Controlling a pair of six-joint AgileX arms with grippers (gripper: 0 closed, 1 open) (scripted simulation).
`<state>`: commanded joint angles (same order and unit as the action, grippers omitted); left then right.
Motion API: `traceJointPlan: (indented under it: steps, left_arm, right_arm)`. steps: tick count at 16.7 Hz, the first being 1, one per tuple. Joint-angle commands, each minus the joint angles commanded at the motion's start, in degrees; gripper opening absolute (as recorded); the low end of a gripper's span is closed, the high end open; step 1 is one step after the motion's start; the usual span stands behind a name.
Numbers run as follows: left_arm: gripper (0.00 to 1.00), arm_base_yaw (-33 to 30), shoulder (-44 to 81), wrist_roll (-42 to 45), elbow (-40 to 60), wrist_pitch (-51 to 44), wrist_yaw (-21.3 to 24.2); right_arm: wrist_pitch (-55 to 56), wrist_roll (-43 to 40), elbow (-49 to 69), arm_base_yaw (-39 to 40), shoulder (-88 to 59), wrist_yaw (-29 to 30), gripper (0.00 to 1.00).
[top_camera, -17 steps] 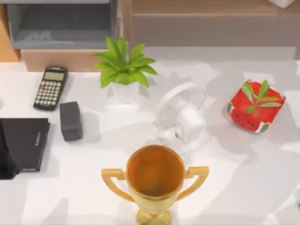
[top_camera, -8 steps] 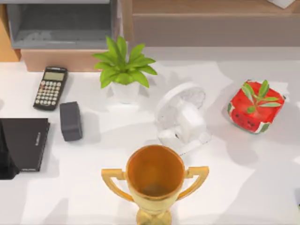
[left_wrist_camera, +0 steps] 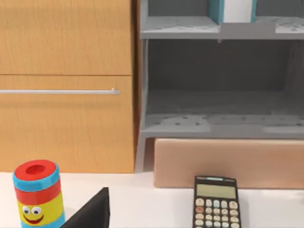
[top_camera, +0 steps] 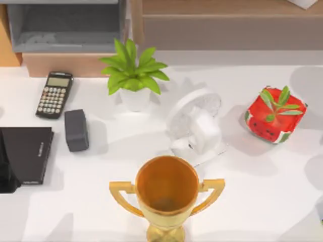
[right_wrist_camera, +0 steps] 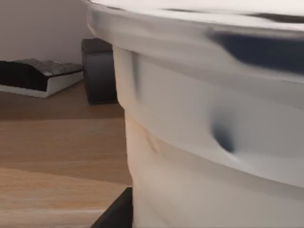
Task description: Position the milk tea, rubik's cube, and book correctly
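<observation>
On the upper shelf of the grey rack (left_wrist_camera: 218,76), in our left wrist view, we note the book (left_wrist_camera: 231,10) standing upright. Close before our right wrist camera sits a pale cup (right_wrist_camera: 209,123) — our pincers' state we cannot tell. On the desk (top_camera: 262,201) nothing has moved since a second ago — only shadows shifted near the watermelon pot (top_camera: 275,114).

The top view is bright and unevenly lit. The white counter (top_camera: 262,201) carries soft, patchy grey shadows, densest toward 3 o'clock and 5 o'clock. The trophy (top_camera: 166,194) shows warm glare on its rim. The right wrist view has a pale cup (right_wrist_camera: 213,133) smeared by blur; the wood surface behind stays dimmer.
</observation>
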<state>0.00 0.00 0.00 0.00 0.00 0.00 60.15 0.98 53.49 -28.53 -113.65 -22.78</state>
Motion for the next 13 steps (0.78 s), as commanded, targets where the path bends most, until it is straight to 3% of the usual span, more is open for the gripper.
traceJointPlan:
  steps: [5,13]
  left_arm:
    - [1.00,0.0,0.0,0.0,0.0,0.0,0.0]
    - [1.00,0.0,0.0,0.0,0.0,0.0,0.0]
  right_arm:
    - [9.3,-0.3,-0.1,0.7,-8.9,-2.2,0.00]
    - [11.4,-0.4,-0.5,0.2,-10.3,-2.6,0.00]
